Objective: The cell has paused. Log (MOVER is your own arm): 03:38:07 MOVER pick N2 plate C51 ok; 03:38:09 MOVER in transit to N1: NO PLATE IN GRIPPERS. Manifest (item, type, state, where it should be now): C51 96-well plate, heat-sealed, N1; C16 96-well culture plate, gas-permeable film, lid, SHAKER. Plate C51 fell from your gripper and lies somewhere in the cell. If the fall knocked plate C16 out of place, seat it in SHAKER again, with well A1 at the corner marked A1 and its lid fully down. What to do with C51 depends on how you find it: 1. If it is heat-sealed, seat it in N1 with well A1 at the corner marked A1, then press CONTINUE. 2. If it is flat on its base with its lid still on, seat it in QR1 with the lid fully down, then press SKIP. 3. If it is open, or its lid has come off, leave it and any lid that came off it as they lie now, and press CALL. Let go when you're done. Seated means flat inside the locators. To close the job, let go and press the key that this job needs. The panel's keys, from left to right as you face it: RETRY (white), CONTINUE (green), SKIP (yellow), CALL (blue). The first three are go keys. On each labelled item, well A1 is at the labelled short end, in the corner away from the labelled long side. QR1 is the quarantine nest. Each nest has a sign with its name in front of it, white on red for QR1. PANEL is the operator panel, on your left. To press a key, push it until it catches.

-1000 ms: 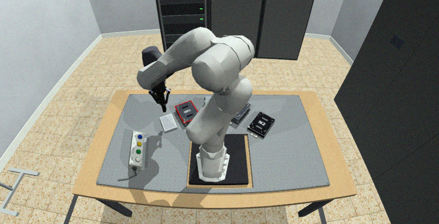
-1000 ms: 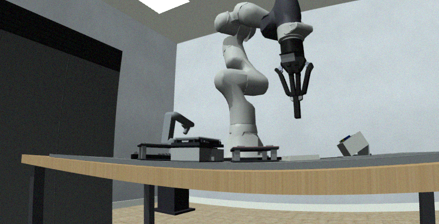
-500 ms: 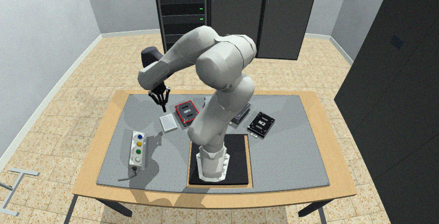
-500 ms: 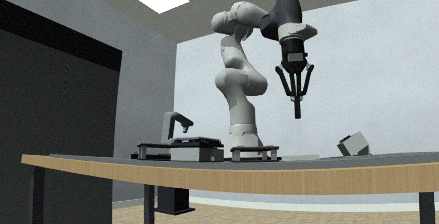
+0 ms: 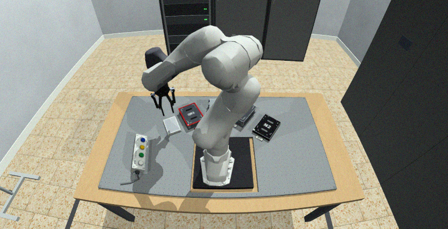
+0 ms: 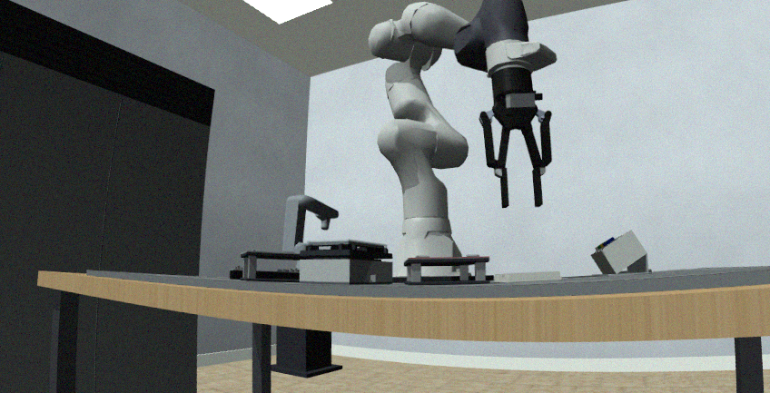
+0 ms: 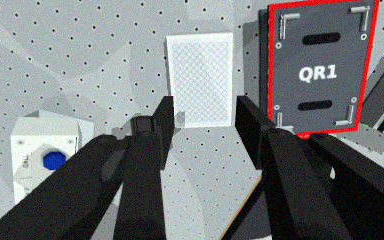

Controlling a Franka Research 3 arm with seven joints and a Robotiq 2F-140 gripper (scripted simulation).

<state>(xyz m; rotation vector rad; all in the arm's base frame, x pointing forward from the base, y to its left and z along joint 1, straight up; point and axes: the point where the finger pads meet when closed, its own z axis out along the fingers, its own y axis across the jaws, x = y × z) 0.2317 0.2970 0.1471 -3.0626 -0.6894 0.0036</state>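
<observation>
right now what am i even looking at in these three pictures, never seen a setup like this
One white robot arm stands bolted on a table with a grey perforated work surface. At its tip is the end effector, a black two-fingered claw. It hangs high over the table, partly open, holding nothing.

The first picture looks down from above, the second looks up from low beside the table, and the third comes from a camera at the wrist, looking down past the fingers.

On the surface lie a flat white plate with a finely patterned top, loose beside a red-edged holder marked QR1, which has nothing in it. A black holder marked N2 sits further right. On the left is a white button box with blue, yellow, green and white keys.
</observation>
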